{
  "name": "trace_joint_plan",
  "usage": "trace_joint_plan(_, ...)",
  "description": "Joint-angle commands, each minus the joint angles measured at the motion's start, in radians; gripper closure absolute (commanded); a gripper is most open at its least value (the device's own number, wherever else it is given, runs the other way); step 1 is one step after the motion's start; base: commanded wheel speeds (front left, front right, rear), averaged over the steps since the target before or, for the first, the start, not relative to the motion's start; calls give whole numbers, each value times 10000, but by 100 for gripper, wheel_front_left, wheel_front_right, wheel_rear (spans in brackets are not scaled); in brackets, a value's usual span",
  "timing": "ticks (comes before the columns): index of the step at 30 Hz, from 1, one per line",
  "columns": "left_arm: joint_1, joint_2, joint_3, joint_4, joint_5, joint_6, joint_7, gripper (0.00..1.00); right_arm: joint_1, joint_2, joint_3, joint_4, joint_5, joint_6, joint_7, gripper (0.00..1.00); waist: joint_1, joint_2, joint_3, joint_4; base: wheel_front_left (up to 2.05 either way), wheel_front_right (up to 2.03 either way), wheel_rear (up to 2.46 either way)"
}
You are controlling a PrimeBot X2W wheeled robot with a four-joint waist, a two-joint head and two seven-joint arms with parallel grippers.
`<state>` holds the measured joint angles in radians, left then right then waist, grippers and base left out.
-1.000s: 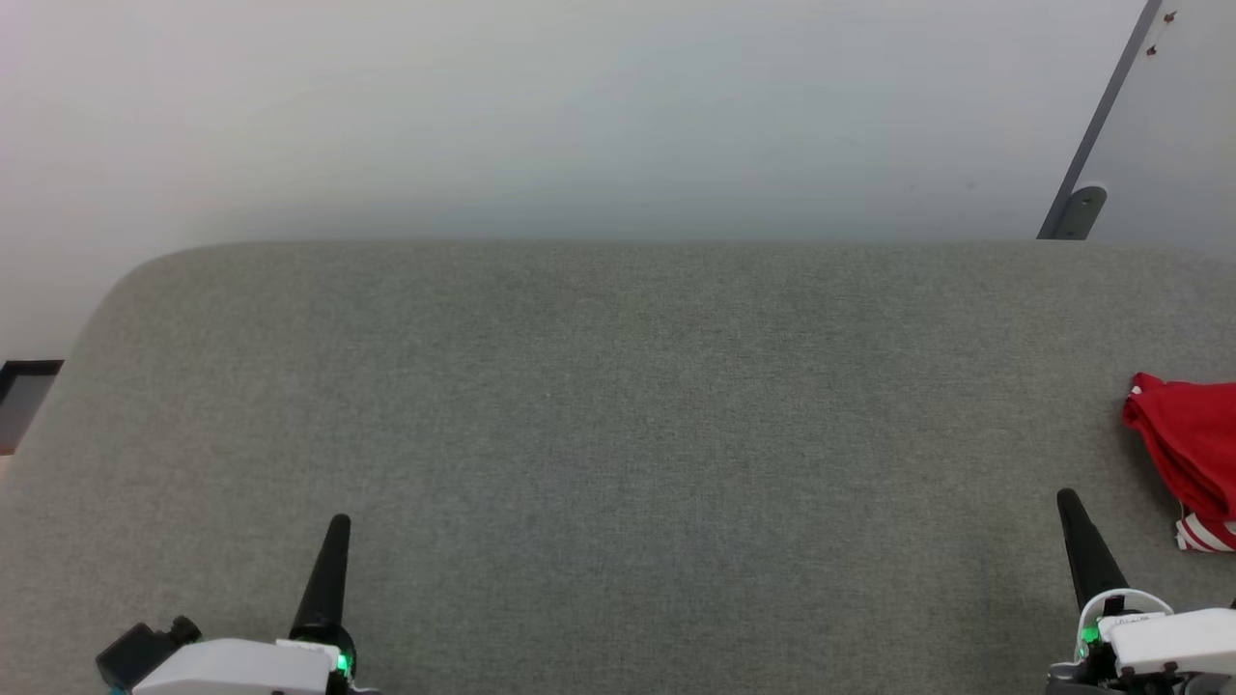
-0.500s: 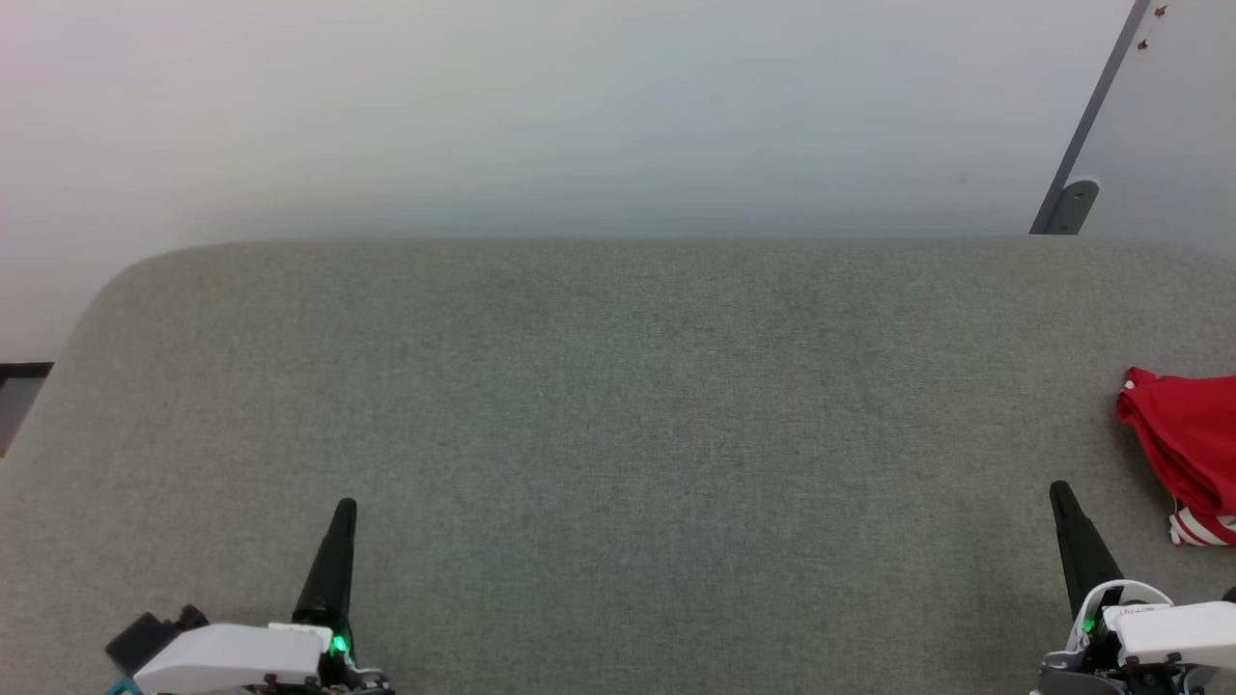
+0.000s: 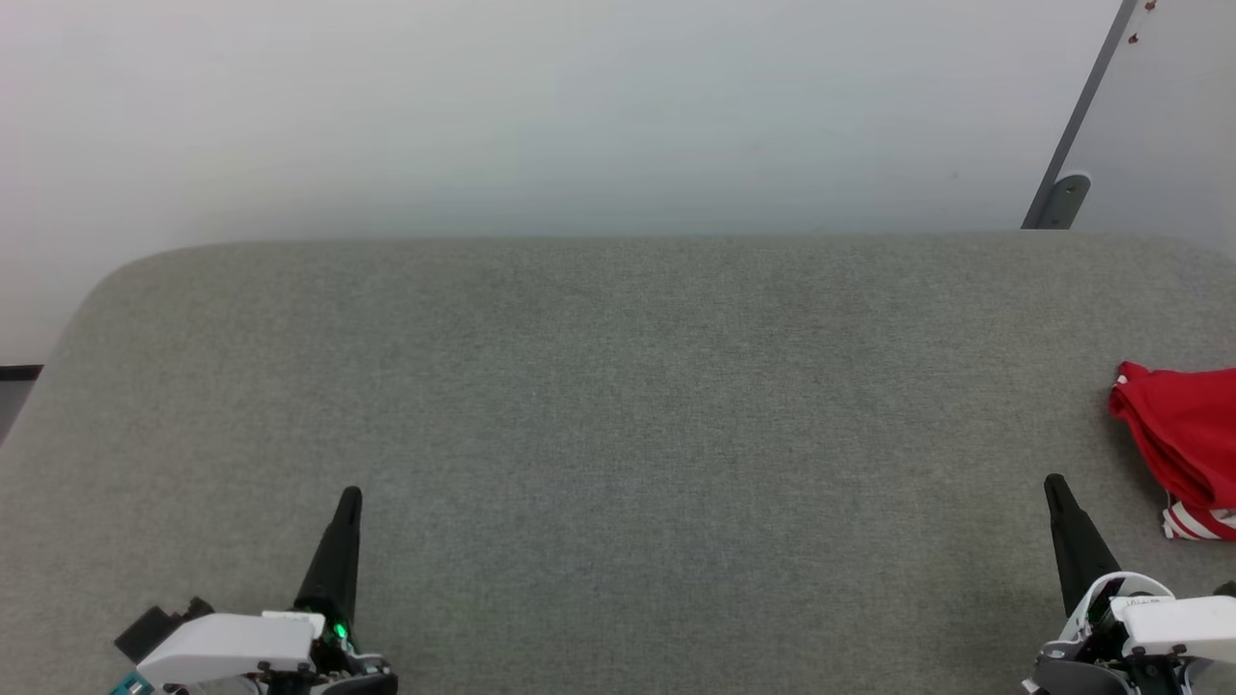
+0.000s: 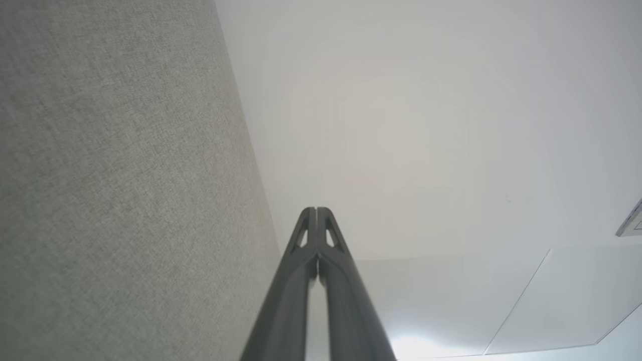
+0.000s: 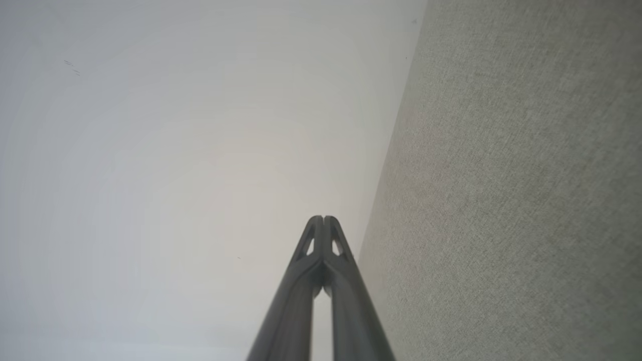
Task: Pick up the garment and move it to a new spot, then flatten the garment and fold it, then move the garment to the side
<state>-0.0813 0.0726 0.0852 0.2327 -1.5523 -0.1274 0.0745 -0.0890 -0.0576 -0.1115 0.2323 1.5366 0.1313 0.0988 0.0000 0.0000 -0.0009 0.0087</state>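
Note:
The red garment [image 3: 1183, 434] lies folded at the far right edge of the head view on the grey fabric surface [image 3: 618, 405], with a bit of white-red striped trim [image 3: 1197, 523] at its lower side; most of it is cut off by the frame. My right gripper [image 3: 1054, 483] stands just left of it, apart from it, fingers pressed together and empty [image 5: 323, 219]. At the lower left my left gripper [image 3: 350, 495] is also shut on nothing [image 4: 316, 209]. Both point up from the near edge.
A pale wall [image 3: 579, 106] rises behind the grey surface. A grey slanted bar with a bracket [image 3: 1062, 198] stands at the back right. The surface's rounded left corner [image 3: 106, 290] drops off beside a dark object [image 3: 14, 372].
The whole head picture has shifted slightly left and up, so the camera moved. Both grippers sit a little higher in view; the garment lies as before.

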Motion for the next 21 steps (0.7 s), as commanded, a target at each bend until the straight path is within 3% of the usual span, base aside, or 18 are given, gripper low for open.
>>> trace_joint_plan(1,-163,-12,38,18,-196,-54,57,100,-140,36,-27,20,197,-9,54,100,0,0,6,-13,0,0,0)
trace_joint_plan(21,-318,-101,113,141,-755,-59,286,100,-224,100,-40,143,767,-10,183,100,0,0,40,-87,0,0,0)
